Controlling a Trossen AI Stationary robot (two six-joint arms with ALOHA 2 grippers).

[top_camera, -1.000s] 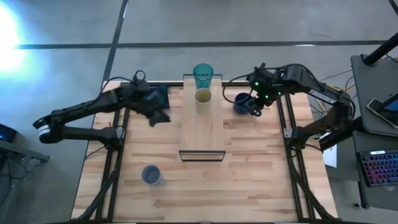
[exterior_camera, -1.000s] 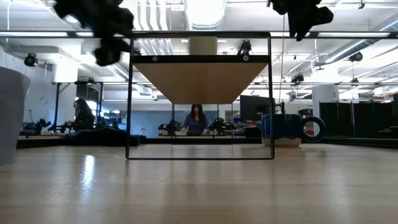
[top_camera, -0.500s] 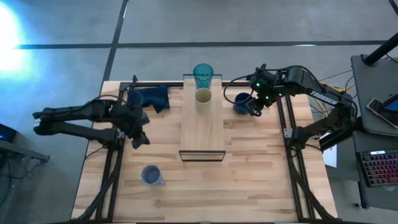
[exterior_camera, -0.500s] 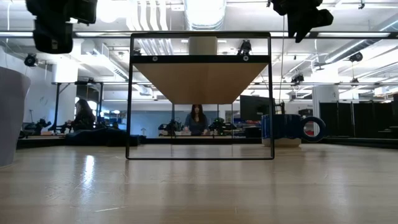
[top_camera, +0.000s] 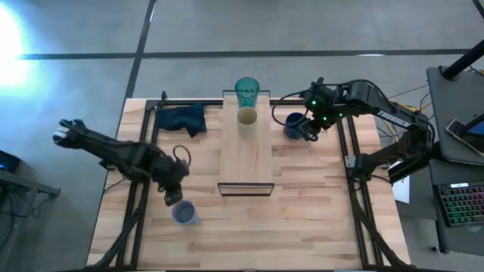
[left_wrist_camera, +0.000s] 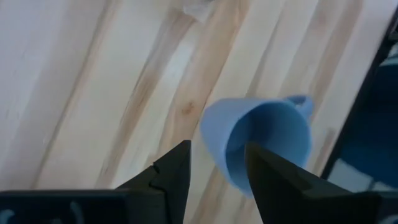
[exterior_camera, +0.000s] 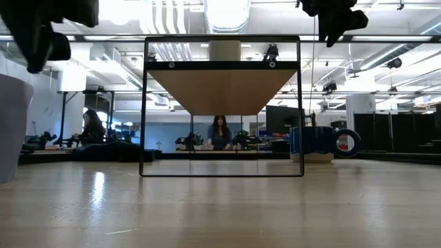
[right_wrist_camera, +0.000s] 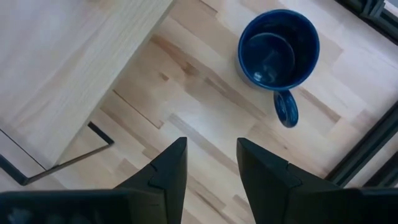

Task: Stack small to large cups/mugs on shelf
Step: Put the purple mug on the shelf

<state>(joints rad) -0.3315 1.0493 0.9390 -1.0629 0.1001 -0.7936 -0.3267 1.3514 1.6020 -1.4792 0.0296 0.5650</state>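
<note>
The pale blue-grey mug (top_camera: 184, 213) stands on the tabletop near the front left; it also shows in the left wrist view (left_wrist_camera: 261, 134). My left gripper (top_camera: 172, 195) hovers open just on its far side, above it (left_wrist_camera: 217, 168). The teal tumbler (top_camera: 246, 91) and the cream-yellow cup (top_camera: 246, 116) stand on the far end of the shelf (top_camera: 246, 155). The navy mug (top_camera: 295, 125) stands on the table to the shelf's right, its handle toward the right edge (right_wrist_camera: 278, 53). My right gripper (top_camera: 311, 130) hangs open above it (right_wrist_camera: 210, 165).
A dark blue cloth (top_camera: 181, 119) lies at the far left of the table. The shelf's dark frame (exterior_camera: 222, 103) stands mid-table. Black rails (top_camera: 144, 196) run along both table sides. People sit in the room beyond (exterior_camera: 218, 132).
My left gripper has swung from over the dark blue cloth at the far left toward the table's near edge, ending just beside the pale blue-grey mug. The cups and the cloth lie still.
</note>
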